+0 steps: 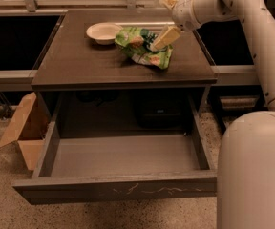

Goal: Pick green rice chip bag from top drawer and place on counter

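My gripper [157, 43] is up over the counter [80, 66], reaching down from 2 o'clock, and its tip touches the green rice chip bag [142, 46]. The bag lies flat on the counter, so I think the table is holding it up, not me. My gripper is wide open, so it is not pinching the bag. The bag spreads from my tip toward 8 o'clock. A white bowl [103, 32] sits just beside it at 10 o'clock, so I must not bump that. The top drawer [118, 190] hangs open at 6 o'clock, far below. I think the job is nearly done.
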Robot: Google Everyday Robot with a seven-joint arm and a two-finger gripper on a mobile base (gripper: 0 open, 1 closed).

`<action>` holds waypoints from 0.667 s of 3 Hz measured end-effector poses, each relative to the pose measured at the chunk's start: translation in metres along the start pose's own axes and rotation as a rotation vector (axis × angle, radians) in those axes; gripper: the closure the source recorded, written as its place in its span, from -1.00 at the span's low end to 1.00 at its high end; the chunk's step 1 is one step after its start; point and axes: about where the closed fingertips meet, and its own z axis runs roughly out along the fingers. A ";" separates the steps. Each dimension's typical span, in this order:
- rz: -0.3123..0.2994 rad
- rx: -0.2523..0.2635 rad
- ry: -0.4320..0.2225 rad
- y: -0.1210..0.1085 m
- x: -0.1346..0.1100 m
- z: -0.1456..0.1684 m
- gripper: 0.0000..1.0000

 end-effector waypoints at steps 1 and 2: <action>0.005 0.049 -0.032 0.002 0.007 -0.040 -1.00; 0.005 0.087 -0.046 0.010 0.013 -0.069 -1.00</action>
